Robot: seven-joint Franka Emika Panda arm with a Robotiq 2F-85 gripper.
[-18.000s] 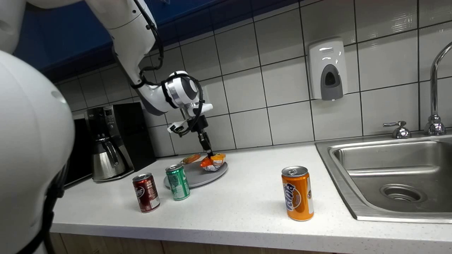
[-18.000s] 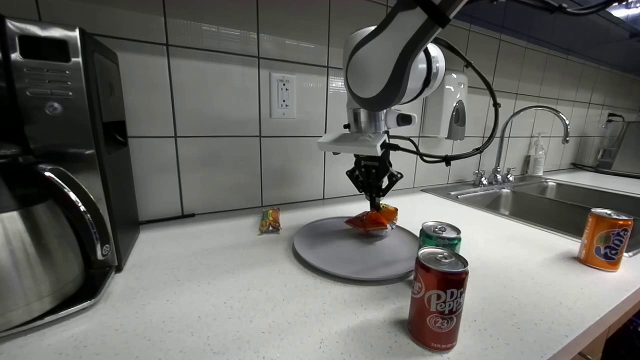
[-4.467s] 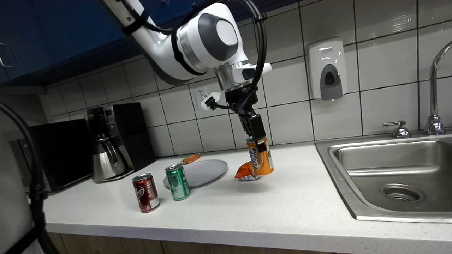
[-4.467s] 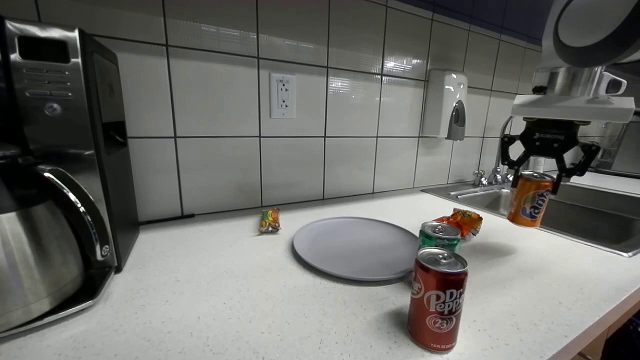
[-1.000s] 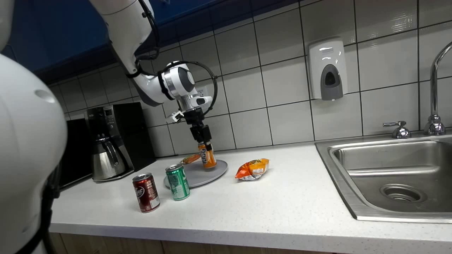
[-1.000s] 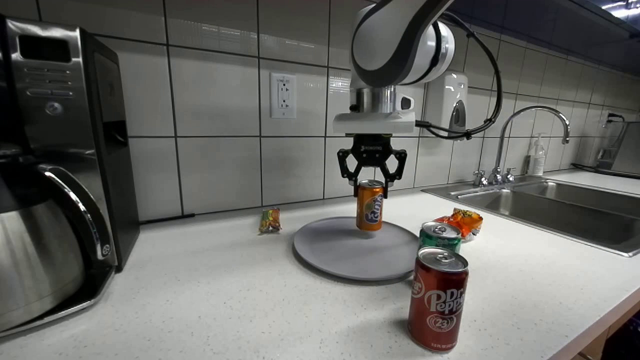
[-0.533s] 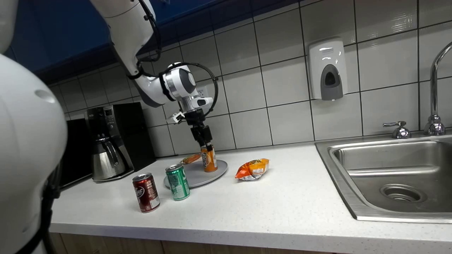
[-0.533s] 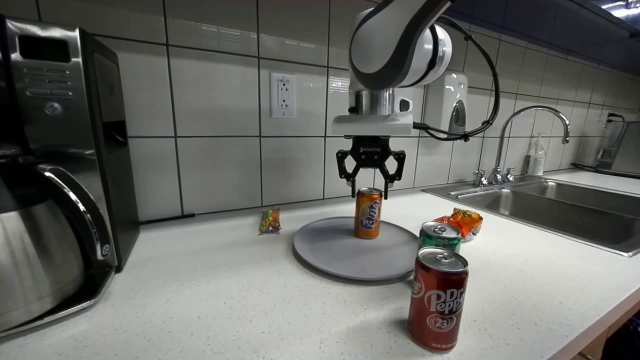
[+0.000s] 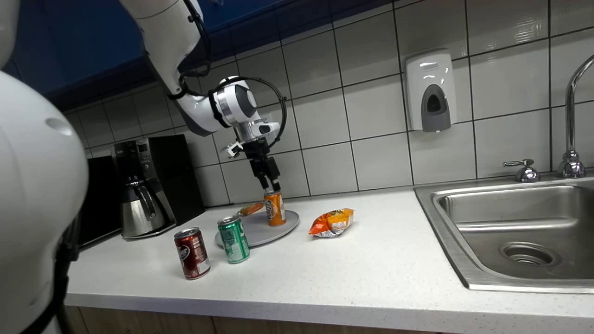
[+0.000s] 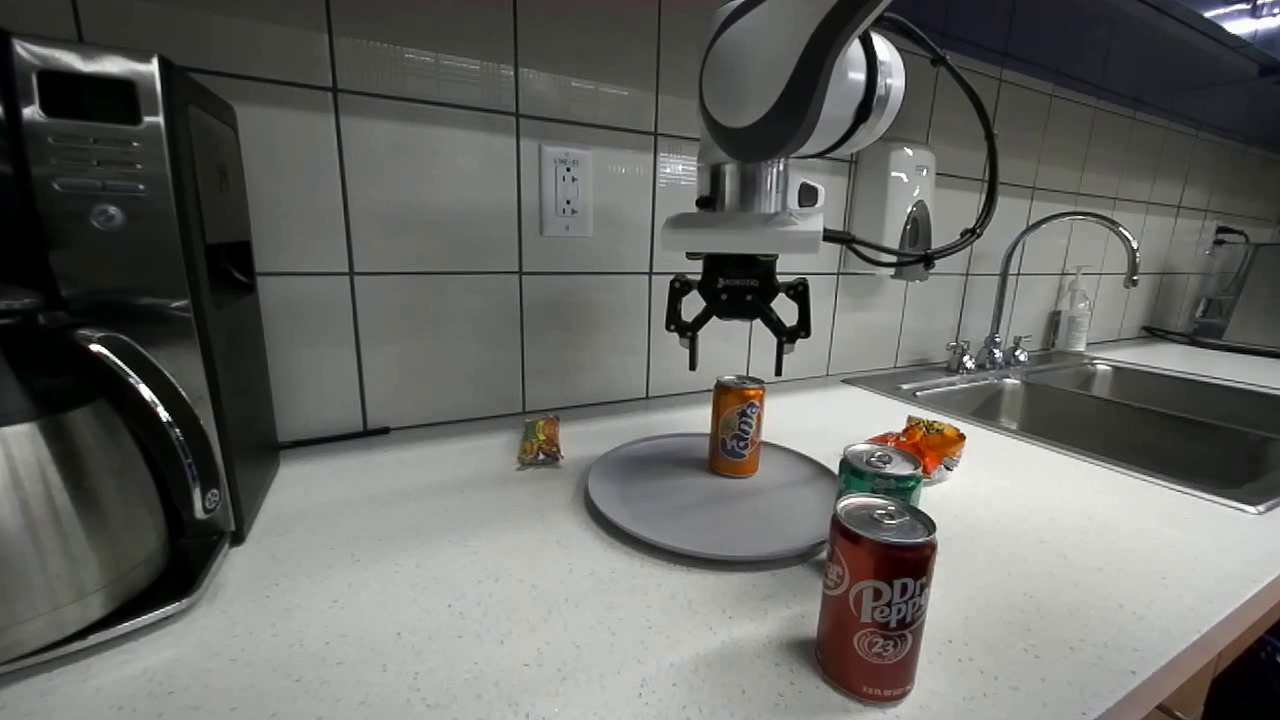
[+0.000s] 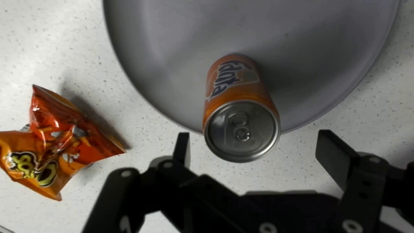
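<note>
Orange Fanta can (image 10: 737,428), silver-topped, stands upright beneath the empty, widely spread hand (image 10: 736,368).

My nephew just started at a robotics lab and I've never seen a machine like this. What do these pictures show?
The white jointed machine is a robot arm; the black gripper at its end works like a two-pronged hand. Two pictures look at the counter from different places outside the robot; the third is taken from its wrist, looking down.

Below the gripper, an orange Fanta can stands upright on a round gray plate. Also on the counter are a green can, a Dr Pepper can, an orange snack bag, a small packet and a coffee maker; a sink is set into it.

Nothing is held: the gripper is open, its jaws apart above the Fanta can.
</note>
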